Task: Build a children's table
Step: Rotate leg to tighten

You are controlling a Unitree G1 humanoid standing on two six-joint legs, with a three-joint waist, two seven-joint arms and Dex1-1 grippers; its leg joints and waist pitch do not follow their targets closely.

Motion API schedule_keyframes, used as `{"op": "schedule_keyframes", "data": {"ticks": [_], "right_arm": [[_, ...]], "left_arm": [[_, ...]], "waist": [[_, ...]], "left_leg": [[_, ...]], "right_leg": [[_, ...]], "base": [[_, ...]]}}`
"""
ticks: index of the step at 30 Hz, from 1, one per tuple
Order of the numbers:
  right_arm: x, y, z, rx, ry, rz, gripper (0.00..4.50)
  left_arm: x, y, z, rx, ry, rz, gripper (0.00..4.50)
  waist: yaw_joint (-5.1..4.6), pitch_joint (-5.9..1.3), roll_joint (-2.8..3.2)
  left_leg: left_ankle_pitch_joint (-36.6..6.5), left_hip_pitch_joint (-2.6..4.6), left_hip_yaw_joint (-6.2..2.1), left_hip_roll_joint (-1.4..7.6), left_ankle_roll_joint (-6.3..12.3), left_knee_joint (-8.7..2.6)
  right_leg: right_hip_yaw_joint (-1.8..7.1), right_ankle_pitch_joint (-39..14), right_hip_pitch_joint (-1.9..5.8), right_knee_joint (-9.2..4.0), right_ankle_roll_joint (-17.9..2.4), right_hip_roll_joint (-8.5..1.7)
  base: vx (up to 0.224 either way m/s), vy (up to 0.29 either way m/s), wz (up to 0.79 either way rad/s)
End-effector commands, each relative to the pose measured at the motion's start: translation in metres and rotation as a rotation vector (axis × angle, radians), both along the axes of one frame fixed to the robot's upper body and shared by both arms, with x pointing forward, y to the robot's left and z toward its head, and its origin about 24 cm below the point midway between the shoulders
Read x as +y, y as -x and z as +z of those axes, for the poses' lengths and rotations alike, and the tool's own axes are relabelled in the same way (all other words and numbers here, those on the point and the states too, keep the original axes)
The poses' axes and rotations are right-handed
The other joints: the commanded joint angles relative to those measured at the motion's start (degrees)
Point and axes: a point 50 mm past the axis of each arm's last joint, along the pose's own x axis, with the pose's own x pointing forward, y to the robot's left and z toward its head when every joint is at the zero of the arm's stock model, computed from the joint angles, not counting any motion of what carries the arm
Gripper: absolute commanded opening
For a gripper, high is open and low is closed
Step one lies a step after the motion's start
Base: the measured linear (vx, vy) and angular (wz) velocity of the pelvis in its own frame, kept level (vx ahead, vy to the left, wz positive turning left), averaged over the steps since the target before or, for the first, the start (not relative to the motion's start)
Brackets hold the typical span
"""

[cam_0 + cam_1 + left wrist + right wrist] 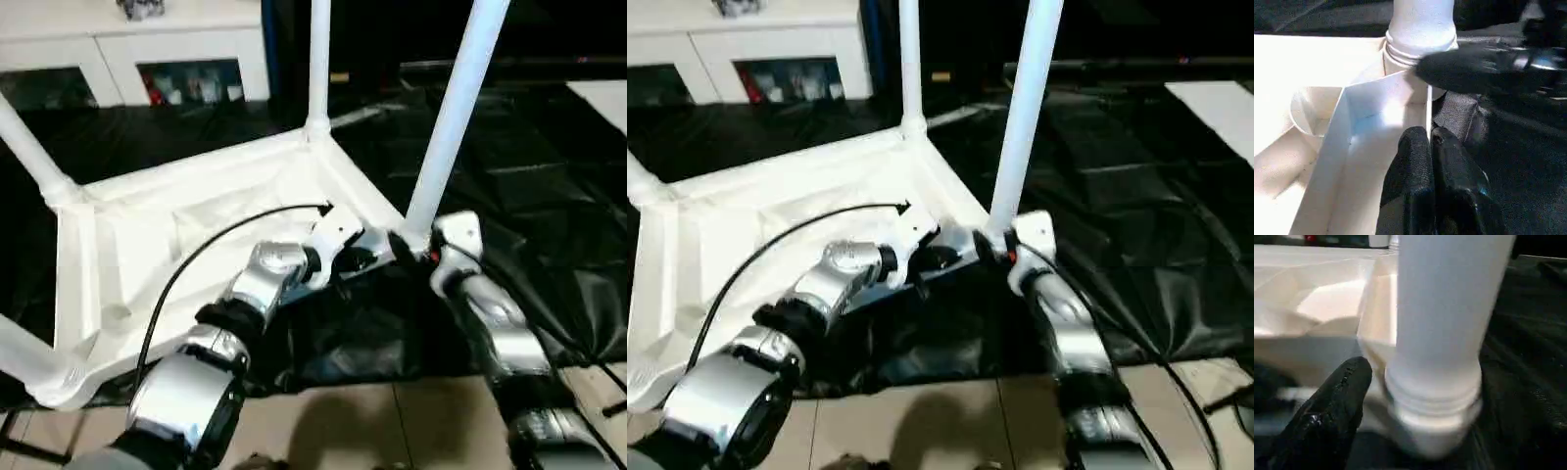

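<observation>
The white table top (196, 206) lies upside down on a black sheet, ribbed underside up. Legs stand in its corner sockets: one at the back (318, 69), one far left (29, 147), one near left (20, 357) and one at the near right corner (453, 117). My left gripper (1432, 147) is shut on the thin rim wall (1427, 112) beside that near right corner. My right gripper (423, 250) holds the base of the near right leg (1444, 308); one finger (1332, 416) lies by its collar, and the other is hidden behind it.
The black sheet (529, 196) covers the floor around the table, with tan tiles (372, 421) nearest me. A white glass-door cabinet (176, 49) stands at the back left. A black cable (196, 255) arcs over my left forearm.
</observation>
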Motion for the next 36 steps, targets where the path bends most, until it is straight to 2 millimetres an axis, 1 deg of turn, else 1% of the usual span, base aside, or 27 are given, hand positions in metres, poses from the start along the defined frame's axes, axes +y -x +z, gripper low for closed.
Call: {"op": "schedule_keyframes", "data": {"ticks": [1, 3, 4, 7, 8, 9, 12, 13, 14, 15, 16, 17, 18, 19, 20, 21, 22, 23, 26, 27, 28, 30, 31, 32, 33, 35, 36], "right_arm": [[0.012, 0.007, 0.009, -0.036, 0.002, 0.099, 3.80], [0.009, 0.014, 0.013, -0.054, 0.013, 0.114, 3.84], [0.007, 0.018, 0.016, -0.061, 0.018, 0.125, 3.84], [0.005, 0.029, 0.023, -0.070, 0.012, 0.148, 3.84], [0.003, 0.032, 0.025, -0.070, 0.009, 0.151, 3.84], [0.002, 0.036, 0.027, -0.069, 0.008, 0.154, 3.84], [-0.001, 0.044, 0.027, -0.045, 0.008, 0.153, 3.84], [-0.001, 0.045, 0.027, -0.040, 0.009, 0.151, 3.84], [-0.003, 0.049, 0.026, -0.023, 0.010, 0.130, 3.84], [-0.006, 0.053, 0.026, -0.007, 0.006, 0.099, 3.84], [-0.007, 0.056, 0.026, -0.003, 0.001, 0.073, 3.84], [-0.007, 0.056, 0.026, -0.003, 0.001, 0.073, 3.84], [-0.008, 0.058, 0.027, -0.002, -0.003, 0.058, 3.84], [-0.007, 0.062, 0.028, -0.003, -0.008, 0.033, 3.84], [-0.007, 0.063, 0.028, -0.004, -0.007, 0.028, 3.84], [-0.007, 0.065, 0.028, -0.005, -0.006, 0.019, 3.84], [-0.006, 0.068, 0.026, 0.019, -0.012, -0.002, 3.84], [-0.006, 0.070, 0.026, 0.023, -0.017, -0.007, 3.84], [-0.004, 0.073, 0.028, 0.014, -0.034, -0.024, 3.84], [-0.005, 0.074, 0.029, 0.011, -0.030, -0.049, 3.84], [-0.006, 0.075, 0.028, 0.018, -0.026, -0.084, 3.84], [-0.008, 0.077, 0.025, 0.051, -0.062, -0.125, 3.84], [-0.008, 0.077, 0.025, 0.051, -0.062, -0.125, 3.84], [-0.007, 0.078, 0.025, 0.059, -0.068, -0.127, 3.84], [-0.005, 0.080, 0.025, 0.063, -0.074, -0.116, 3.84], [-0.002, 0.079, 0.024, 0.063, -0.074, -0.113, 3.84], [-0.002, 0.078, 0.023, 0.055, -0.061, -0.127, 3.84]], "left_arm": [[0.002, -0.004, 0.015, -0.060, 0.124, 0.036, 0.00], [0.005, -0.004, 0.018, -0.047, 0.176, 0.044, 0.43], [0.007, -0.004, 0.020, -0.043, 0.200, 0.039, 0.54], [0.014, -0.001, 0.025, -0.076, 0.245, 0.039, 0.78], [0.018, -0.001, 0.027, -0.101, 0.252, 0.060, 0.78], [0.023, -0.001, 0.028, -0.120, 0.261, 0.084, 0.97], [0.040, 0.000, 0.034, -0.187, 0.292, 0.180, 0.97], [0.042, 0.000, 0.035, -0.196, 0.296, 0.193, 0.97], [0.053, 0.004, 0.037, -0.218, 0.299, 0.266, 0.97], [0.063, 0.008, 0.037, -0.229, 0.298, 0.350, 0.97], [0.072, 0.015, 0.037, -0.245, 0.303, 0.419, 0.97], [0.072, 0.015, 0.037, -0.245, 0.303, 0.419, 0.97], [0.078, 0.020, 0.037, -0.255, 0.305, 0.460, 0.97], [0.089, 0.034, 0.035, -0.285, 0.305, 0.534, 0.97], [0.091, 0.037, 0.035, -0.293, 0.304, 0.549, 0.97], [0.094, 0.042, 0.035, -0.309, 0.303, 0.574, 0.97], [0.101, 0.054, 0.033, -0.341, 0.299, 0.624, 0.97], [0.104, 0.057, 0.032, -0.349, 0.296, 0.636, 0.97], [0.112, 0.073, 0.026, -0.349, 0.291, 0.688, 0.97], [0.116, 0.085, 0.023, -0.342, 0.300, 0.724, 0.97], [0.119, 0.094, 0.022, -0.328, 0.308, 0.755, 0.97], [0.119, 0.106, 0.018, -0.302, 0.299, 0.781, 0.97], [0.119, 0.106, 0.018, -0.302, 0.299, 0.781, 0.97], [0.117, 0.112, 0.016, -0.283, 0.273, 0.785, 0.97], [0.116, 0.116, 0.014, -0.271, 0.240, 0.792, 0.97], [0.116, 0.117, 0.012, -0.274, 0.204, 0.797, 0.97], [0.117, 0.115, 0.011, -0.281, 0.181, 0.802, 0.97]], "waist": [[0.45, -3.77, -1.41], [0.22, -3.79, -1.39], [0.45, -3.75, -1.47], [0.34, -3.74, -1.71], [0.42, -3.69, -1.61], [0.41, -3.63, -1.71], [0.42, -3.52, -1.73], [0.36, -3.49, -1.65], [0.30, -3.46, -1.89], [0.34, -3.40, -1.82], [0.27, -3.37, -2.04], [0.23, -3.47, -1.88], [0.14, -3.40, -1.83], [0.02, -3.13, -2.15], [0.04, -3.26, -2.33], [0.11, -2.94, -2.15], [0.13, -3.15, -2.23], [0.03, -3.00, -2.17], [-0.05, -2.64, -2.45], [-0.02, -2.50, -2.64], [-0.12, -2.38, -2.79], [-0.23, -2.30, -2.72], [-0.23, -2.30, -2.72], [-0.25, -2.16, -3.11], [0.00, -2.07, -3.10], [-0.07, -1.93, -2.97], [-0.03, -1.96, -2.66]], "left_leg": [[-9.4, 1.13, -4.41, 7.92, 5.97, -4.27], [-9.7, 0.95, -4.46, 7.76, 5.89, -4.21], [-9.3, 0.87, -4.52, 7.99, 6.02, -4.17], [-9.3, 0.94, -4.45, 8.19, 6.65, -4.37], [-9.4, 1.04, -4.51, 8.25, 6.61, -4.46], [-9.7, 1.09, -4.43, 8.20, 6.53, -4.43], [-9.9, 0.91, -4.50, 8.22, 5.87, -4.49], [-10.6, 1.09, -4.41, 7.98, 5.24, -4.46], [-10.9, 1.11, -4.41, 8.05, 4.85, -4.51], [-10.8, 0.97, -4.59, 8.36, 4.31, -4.64], [-10.5, 1.05, -4.54, 8.38, 4.11, -4.69], [-10.3, 0.99, -4.70, 8.68, 3.74, -4.81], [-10.5, 1.18, -4.47, 8.40, 3.54, -4.75], [-11.4, 1.12, -4.35, 8.03, 3.40, -4.77], [-11.4, 1.13, -4.48, 8.29, 2.96, -4.75], [-11.3, 0.86, -4.56, 8.37, 2.95, -4.92], [-11.4, 1.12, -4.66, 8.43, 2.52, -4.90], [-11.6, 1.00, -4.64, 8.39, 2.51, -5.02], [-15.4, 1.57, -4.54, 8.08, 0.52, -5.23], [-16.5, 1.49, -4.78, 8.35, -0.33, -5.39], [-16.8, 1.50, -4.77, 8.41, -0.90, -5.59], [-18.3, 1.65, -4.90, 8.26, -2.08, -5.75], [-18.3, 1.65, -4.90, 8.26, -2.08, -5.75], [-19.3, 1.83, -4.81, 8.13, -2.55, -5.75], [-20.2, 2.10, -4.91, 8.24, -3.22, -5.80], [-21.2, 2.10, -5.02, 8.09, -3.82, -5.88], [-21.8, 2.11, -5.15, 7.97, -4.51, -5.97]], "right_leg": [[4.51, -5.8, 2.67, -3.99, -13.8, -7.48], [4.46, -6.6, 2.70, -4.01, -13.8, -7.52], [4.51, -6.3, 2.93, -3.92, -13.8, -7.67], [4.50, -5.4, 2.45, -3.64, -14.1, -7.20], [4.51, -5.6, 2.43, -3.70, -14.0, -7.24], [4.56, -6.0, 2.32, -3.82, -13.8, -7.22], [4.63, -7.0, 2.45, -3.84, -13.1, -7.23], [4.58, -8.8, 2.26, -4.15, -12.7, -7.11], [4.61, -9.4, 2.29, -4.15, -12.6, -7.07], [4.69, -9.8, 2.45, -4.06, -12.5, -7.24], [4.68, -9.7, 2.19, -4.07, -12.3, -7.01], [4.70, -9.1, 2.44, -3.74, -12.4, -7.12], [4.68, -9.5, 2.08, -3.93, -12.1, -6.80], [4.68, -11.7, 1.88, -4.49, -11.5, -6.72], [4.76, -11.6, 2.21, -4.27, -11.5, -6.97], [4.86, -12.2, 2.04, -4.55, -10.8, -6.99], [4.85, -11.9, 2.09, -4.38, -10.5, -6.79], [4.86, -12.0, 2.01, -4.52, -10.3, -6.68], [4.88, -15.9, 1.42, -5.21, -9.1, -6.38], [5.05, -17.0, 1.64, -5.27, -8.7, -6.72], [5.02, -17.5, 1.55, -5.36, -8.1, -6.51], [5.13, -18.4, 1.38, -5.35, -7.7, -6.34], [5.13, -18.4, 1.38, -5.35, -7.7, -6.34], [5.18, -19.5, 1.16, -5.65, -7.0, -6.23], [5.32, -19.7, 1.08, -5.63, -6.7, -6.35], [5.35, -21.0, 1.05, -5.77, -5.9, -6.30], [5.33, -21.1, 0.99, -5.88, -5.3, -6.18]], "base": [[0.000, 0.000, 0.00], [0.000, 0.000, 0.00], [0.000, 0.000, 0.00], [0.000, 0.000, 0.00], [0.000, 0.000, 0.00], [0.000, 0.000, 0.00], [0.000, 0.000, 0.00], [0.000, 0.000, 0.00], [0.000, 0.000, 0.00], [0.000, 0.000, 0.00], [0.000, 0.000, 0.00], [0.000, 0.000, 0.00], [0.000, 0.000, 0.00], [0.000, 0.000, 0.00], [0.000, 0.000, 0.00], [0.000, 0.000, 0.00], [0.000, 0.000, 0.00], [0.000, 0.000, 0.00], [0.000, 0.000, 0.00], [0.000, 0.000, 0.00], [0.000, 0.000, 0.00], [0.000, 0.000, 0.00], [0.000, 0.000, 0.00], [0.000, 0.000, 0.00], [0.000, 0.000, 0.00], [0.000, 0.000, 0.00], [0.000, 0.000, 0.00]]}}
